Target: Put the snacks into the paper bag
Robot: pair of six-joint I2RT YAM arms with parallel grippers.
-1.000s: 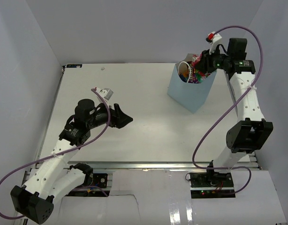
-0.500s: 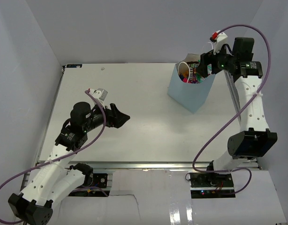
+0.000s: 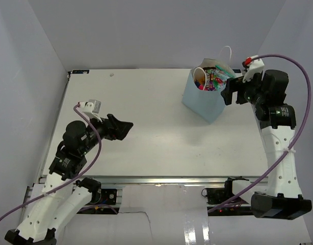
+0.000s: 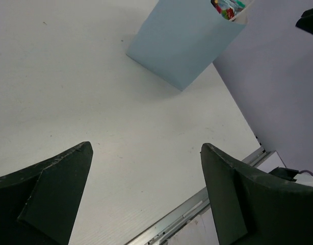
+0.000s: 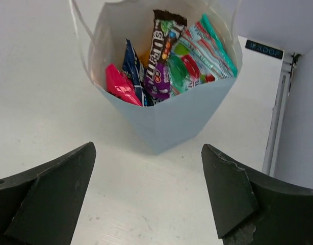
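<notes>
The light blue paper bag (image 3: 206, 102) (image 5: 172, 120) (image 4: 184, 43) stands upright at the table's far right with white rope handles (image 3: 226, 51). Several snacks fill it: a dark purple candy pack (image 5: 160, 56), a teal-white packet (image 5: 207, 48), a dark blue packet (image 5: 131, 64) and a red-pink wrapper (image 5: 120, 87). My right gripper (image 3: 229, 94) (image 5: 146, 153) hangs open and empty just right of the bag's rim. Over the table's left half my left gripper (image 3: 123, 126) (image 4: 146, 150) is open, empty and far from the bag.
White walls enclose the white table (image 3: 146, 127) on three sides. A metal rail (image 3: 161, 181) runs along the near edge. A purple cable (image 3: 238, 138) loops from the right arm across the table's right side.
My right gripper opened, let a snack go into the bag, and drew back right of it. My left arm pulled back toward the left and opened wider.
</notes>
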